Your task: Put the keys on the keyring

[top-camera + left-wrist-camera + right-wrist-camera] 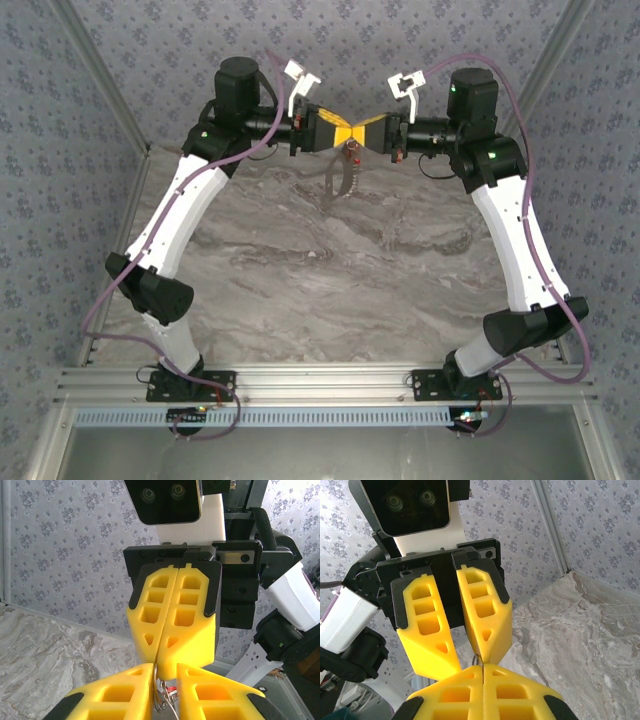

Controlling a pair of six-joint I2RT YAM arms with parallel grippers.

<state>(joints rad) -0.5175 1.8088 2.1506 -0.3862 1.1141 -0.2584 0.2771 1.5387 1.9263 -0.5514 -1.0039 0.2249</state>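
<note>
Right claw (482,669) pinches keyring (340,181), long axis hanging downward.

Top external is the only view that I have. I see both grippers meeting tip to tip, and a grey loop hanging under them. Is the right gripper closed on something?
Observer: Yes. Seen from the right wrist, the right gripper is shut, and a thin wire loop of the keyring pokes out at its fingertips.
Operator: And the left one?
Observer: Seen from the left wrist, the left gripper has a gap between its fingers, and ring wire runs down through that gap.
Operator: Where is the red key?
Observer: The key sits low in that same gap, beside the wire and partly hidden by it.
</note>
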